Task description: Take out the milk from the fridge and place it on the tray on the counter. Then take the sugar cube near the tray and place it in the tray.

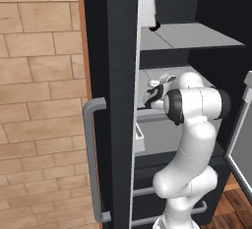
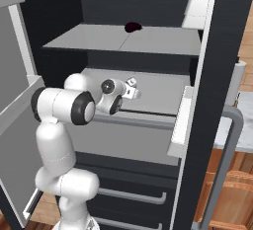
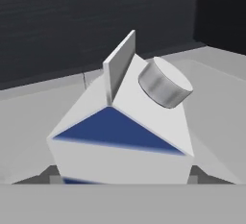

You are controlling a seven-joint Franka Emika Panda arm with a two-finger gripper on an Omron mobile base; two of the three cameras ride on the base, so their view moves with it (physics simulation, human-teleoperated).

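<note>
While the hand view looks down its gable, the milk [image 3: 120, 136] reads as a white carton with a blue triangular patch and a grey round cap, upright on a grey fridge shelf [image 2: 153, 88]. Gripper [image 3: 122, 177] jaws straddle the carton's base, a fingertip [image 3: 199, 174] at each side; contact can't be confirmed. Fridge [image 1: 110, 51] is black inside, door swung open, grey bar handle [image 1: 91, 159], brick wall [image 1: 39, 100] alongside.
</note>
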